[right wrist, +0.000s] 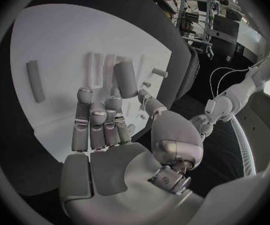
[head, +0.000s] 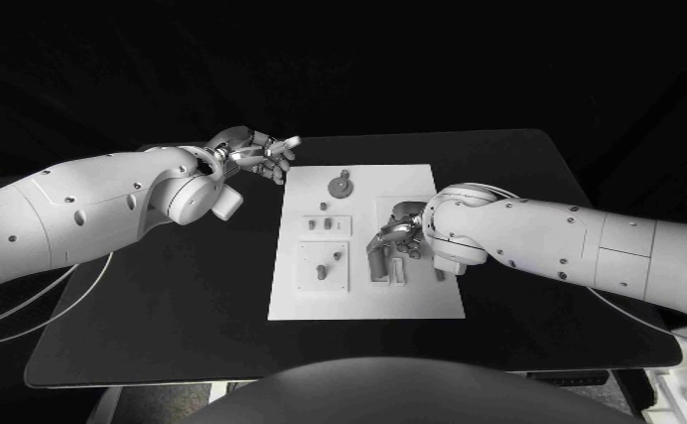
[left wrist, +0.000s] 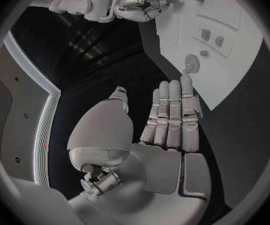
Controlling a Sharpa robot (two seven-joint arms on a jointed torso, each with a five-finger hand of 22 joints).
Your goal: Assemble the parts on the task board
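Observation:
The white task board [head: 430, 300] lies mid-table. My right hand [head: 397, 241] is low over its right half, fingers pointing down at the plate. In the right wrist view its thumb and fingertips [right wrist: 114, 104] are closing around a thick grey peg [right wrist: 126, 78] over shallow slots [right wrist: 100, 67] in the board. Another grey peg [right wrist: 36, 80] lies flat on the plate, apart from the hand. My left hand [head: 259, 156] hovers off the board's far left corner, fingers [left wrist: 172, 115] straight and empty. A round grey disc part [head: 341, 184] sits near the board's far edge, also the disc [left wrist: 191, 62] just beyond my left fingertips.
Two raised square plates [head: 325, 226] [head: 324, 267] with small grey pieces stand on the board's left half. A short peg [right wrist: 160, 72] sticks up near the board's edge. Bare black table [head: 172, 315] surrounds the board.

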